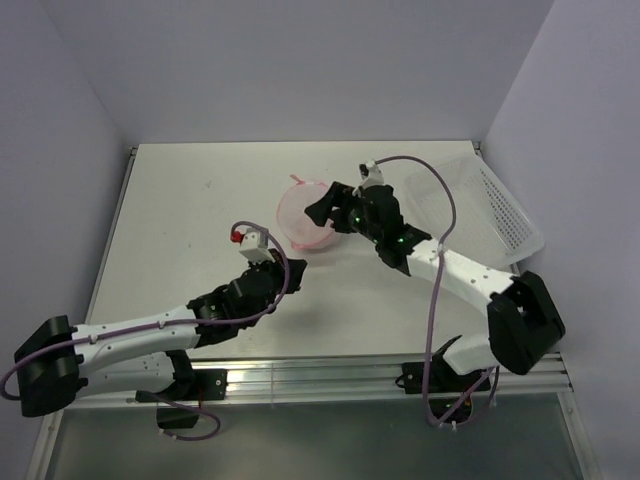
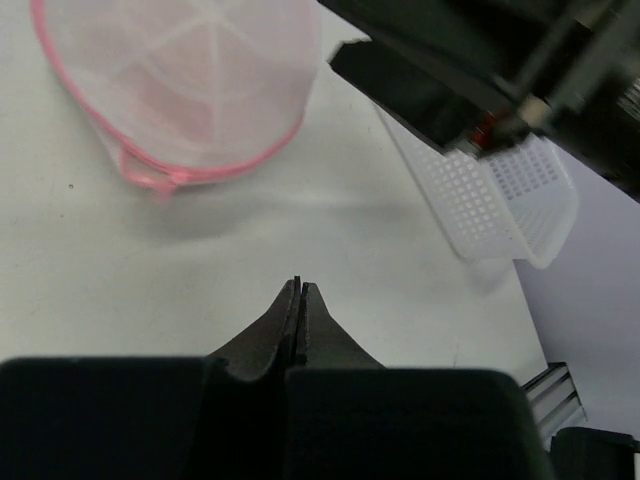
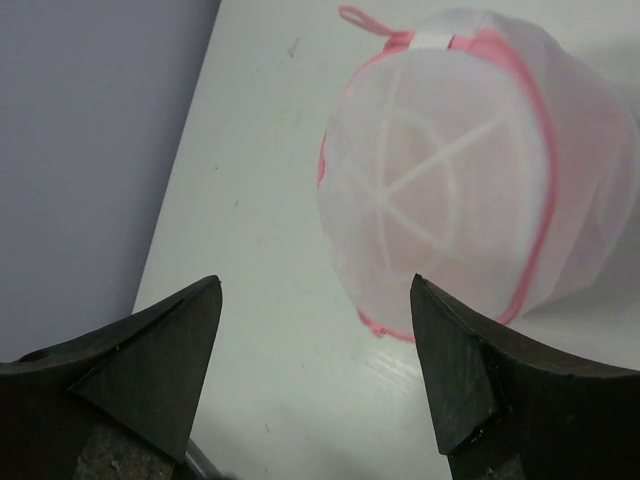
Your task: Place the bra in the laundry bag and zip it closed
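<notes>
The laundry bag is a round white mesh pouch with a pink zipper rim, lying at the table's middle. It also shows in the left wrist view and the right wrist view. A soft pink mass shows through the mesh, the bra inside the bag; its straps cannot be made out. My right gripper is open and empty, just at the bag's right side. My left gripper is shut and empty, a short way in front of the bag. Whether the zipper is fully closed I cannot tell.
A rigid white perforated plastic basket stands at the right back of the table, also in the left wrist view. A pink loop sticks out from the bag's far side. Walls close the table at the back and both sides.
</notes>
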Robot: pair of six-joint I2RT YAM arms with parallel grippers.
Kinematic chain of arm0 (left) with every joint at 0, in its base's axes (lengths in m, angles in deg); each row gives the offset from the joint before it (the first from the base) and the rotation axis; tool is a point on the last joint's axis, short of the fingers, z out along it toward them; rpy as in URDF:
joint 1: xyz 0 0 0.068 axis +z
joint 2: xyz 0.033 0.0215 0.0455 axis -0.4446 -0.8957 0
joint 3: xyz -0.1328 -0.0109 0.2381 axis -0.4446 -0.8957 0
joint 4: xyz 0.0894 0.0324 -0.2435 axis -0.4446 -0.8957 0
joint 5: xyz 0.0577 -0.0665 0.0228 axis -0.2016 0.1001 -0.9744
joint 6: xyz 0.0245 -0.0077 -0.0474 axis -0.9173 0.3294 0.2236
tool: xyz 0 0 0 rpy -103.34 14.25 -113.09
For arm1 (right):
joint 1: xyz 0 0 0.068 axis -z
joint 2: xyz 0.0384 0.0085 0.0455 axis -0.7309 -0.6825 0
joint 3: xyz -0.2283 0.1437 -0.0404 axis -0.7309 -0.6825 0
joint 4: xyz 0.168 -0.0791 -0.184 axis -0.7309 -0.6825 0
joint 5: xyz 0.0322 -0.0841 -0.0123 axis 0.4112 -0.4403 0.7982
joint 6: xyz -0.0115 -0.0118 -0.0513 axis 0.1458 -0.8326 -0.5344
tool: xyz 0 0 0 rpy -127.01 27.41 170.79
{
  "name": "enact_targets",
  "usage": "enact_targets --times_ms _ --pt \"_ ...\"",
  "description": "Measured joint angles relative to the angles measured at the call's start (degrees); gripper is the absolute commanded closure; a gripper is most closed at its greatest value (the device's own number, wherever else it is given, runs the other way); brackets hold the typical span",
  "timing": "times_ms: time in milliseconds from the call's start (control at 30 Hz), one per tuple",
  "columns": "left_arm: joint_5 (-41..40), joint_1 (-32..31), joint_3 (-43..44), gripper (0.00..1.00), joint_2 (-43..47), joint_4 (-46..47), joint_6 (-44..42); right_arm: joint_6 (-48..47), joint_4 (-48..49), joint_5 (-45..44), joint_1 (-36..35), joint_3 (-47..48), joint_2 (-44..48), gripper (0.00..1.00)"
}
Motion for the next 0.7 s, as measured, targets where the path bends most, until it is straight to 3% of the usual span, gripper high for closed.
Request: enact_targets --times_ms 167,233,400,600,700 --pt "4.1 3.2 5.0 1.00 -7.2 1.9 -1.5 -1.1 -2.3 -3.2 0.0 -8.3 11.4 0.21" --pt "5.1 4.2 6.1 1.00 -7.9 2.8 -1.7 -0.9 -1.7 -5.0 0.0 -11.7 14.9 0.28" --pt "10.7 11.3 4.8 1.00 -6.3 4.2 -0.3 1.5 0.6 -7.7 0.0 -18.0 16.1 0.30" --pt "17.8 15.9 -1.6 0.87 -6.1 6.5 1.6 9.2 8.8 -7.6 0.0 -23.1 11.0 0.23" --pt "20.3 16.2 -4.0 0.74 -6.6 7.6 2.5 12.2 12.6 -7.6 0.0 -23.6 7.3 0.23"
